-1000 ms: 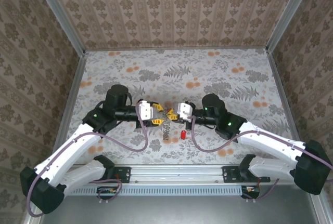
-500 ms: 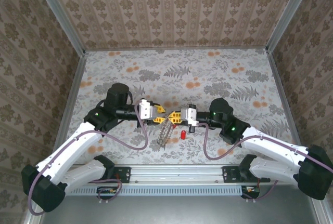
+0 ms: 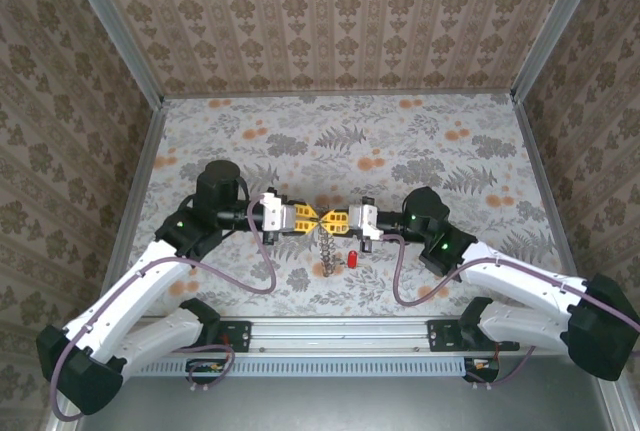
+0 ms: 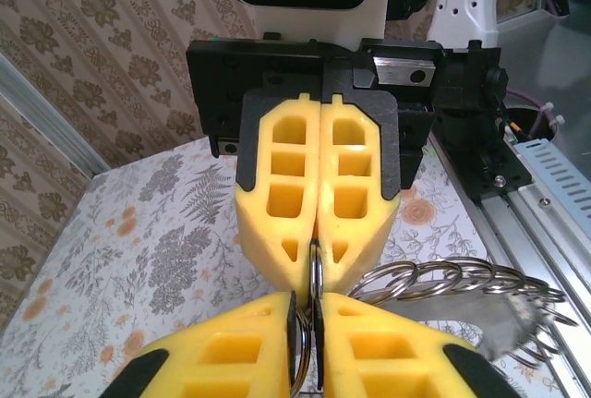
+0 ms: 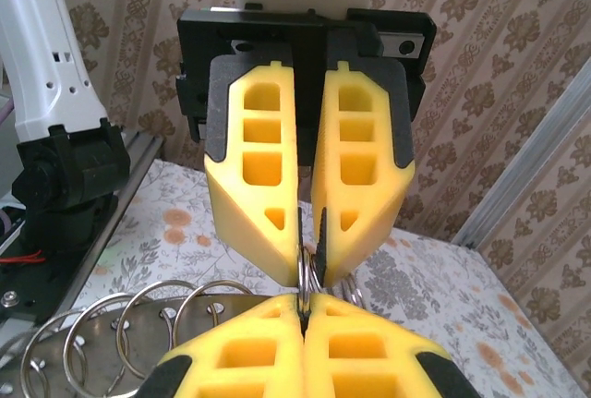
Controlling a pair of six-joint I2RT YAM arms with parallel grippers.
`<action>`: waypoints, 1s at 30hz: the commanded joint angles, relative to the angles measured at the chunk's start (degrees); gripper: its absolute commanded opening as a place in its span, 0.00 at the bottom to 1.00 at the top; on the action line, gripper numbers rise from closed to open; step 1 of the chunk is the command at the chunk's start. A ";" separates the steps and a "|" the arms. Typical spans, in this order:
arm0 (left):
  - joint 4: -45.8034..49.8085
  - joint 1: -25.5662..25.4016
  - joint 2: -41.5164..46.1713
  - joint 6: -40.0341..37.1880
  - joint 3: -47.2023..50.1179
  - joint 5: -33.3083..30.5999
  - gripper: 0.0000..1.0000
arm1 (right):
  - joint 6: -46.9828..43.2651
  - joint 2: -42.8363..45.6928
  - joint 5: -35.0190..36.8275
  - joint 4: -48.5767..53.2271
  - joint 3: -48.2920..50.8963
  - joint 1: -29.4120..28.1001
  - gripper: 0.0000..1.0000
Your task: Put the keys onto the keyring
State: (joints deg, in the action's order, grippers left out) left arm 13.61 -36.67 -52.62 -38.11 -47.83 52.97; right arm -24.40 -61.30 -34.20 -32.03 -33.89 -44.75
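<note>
Spreading between patterned walls (image 3: pixel 330 21) at the back and both sides, the floral table (image 3: pixel 420 141) ends at a metal rail (image 3: pixel 340 334) along its near edge. Broad bare cloth lies beyond the arms and out toward either side wall. Everything in use sits in a small patch at the middle of the near half.

There the left gripper (image 3: pixel 306 218) and the right gripper (image 3: pixel 334 220) meet tip to tip above the cloth. The right wrist view shows the left gripper (image 5: pixel 309 255) with only a thin slit between its fingers, closing on the ring's wire at the tips. The left wrist view shows the right gripper (image 4: pixel 317 264) pressed closed on the same wire.

The keyring (image 3: pixel 326 248) is pinched by the right gripper only and trails from the grippers' meeting point toward the rail. Its silvery coils fan out sideways in the wrist views (image 4: pixel 434 280) (image 5: pixel 138 319).

One red-headed key (image 3: pixel 352 257) lies on the cloth just right of the ring's lower end, apart from both grippers.
</note>
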 commanded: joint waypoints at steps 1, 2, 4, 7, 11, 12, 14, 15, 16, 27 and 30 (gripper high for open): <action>-1.61 -0.07 0.69 0.55 0.55 2.57 0.13 | 2.68 -0.99 -2.29 -5.29 0.07 0.15 0.00; -1.62 -0.07 0.67 0.51 0.67 2.58 0.13 | 2.78 -1.18 -2.32 -5.47 -0.08 0.19 0.00; -1.34 -0.07 0.46 0.20 0.64 2.77 0.12 | 3.12 -1.51 -2.38 -5.99 -0.04 0.13 0.00; 0.14 -0.09 -0.12 -0.78 0.16 2.72 0.12 | 3.29 -1.94 -2.50 -6.15 -0.22 0.14 0.00; 0.60 -0.16 -0.46 -1.02 -0.28 3.02 0.07 | 2.91 -2.29 -2.28 -4.84 -0.48 0.14 0.00; 0.76 -0.08 -0.54 -1.03 -0.34 3.19 0.00 | 2.75 -2.33 -1.96 -4.29 -0.50 0.18 0.00; 1.12 -0.12 -0.64 -0.31 -0.66 1.62 0.00 | 1.61 -2.21 -1.53 -1.90 -0.64 0.16 0.00; 1.81 -0.15 -0.70 -0.40 -0.94 0.52 0.00 | 0.34 -1.87 -1.20 0.43 -0.93 0.13 0.00; 2.84 -0.14 -0.72 -0.73 -1.23 -0.49 0.00 | -0.95 -1.60 -0.72 3.61 -1.30 0.18 0.04; 12.86 -0.80 -2.44 -6.62 -4.49 -7.23 0.00 | -8.11 1.05 5.22 22.81 -6.13 0.13 0.28; 12.52 -1.32 -3.14 -6.56 -4.54 -7.31 0.00 | -7.72 0.10 5.06 22.88 -7.10 -0.03 0.28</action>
State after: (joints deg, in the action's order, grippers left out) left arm 25.08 -37.43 -55.27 -42.63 -50.13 45.76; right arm -31.40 -61.12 -30.17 -11.70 -38.41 -44.42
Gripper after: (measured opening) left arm 0.043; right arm 0.277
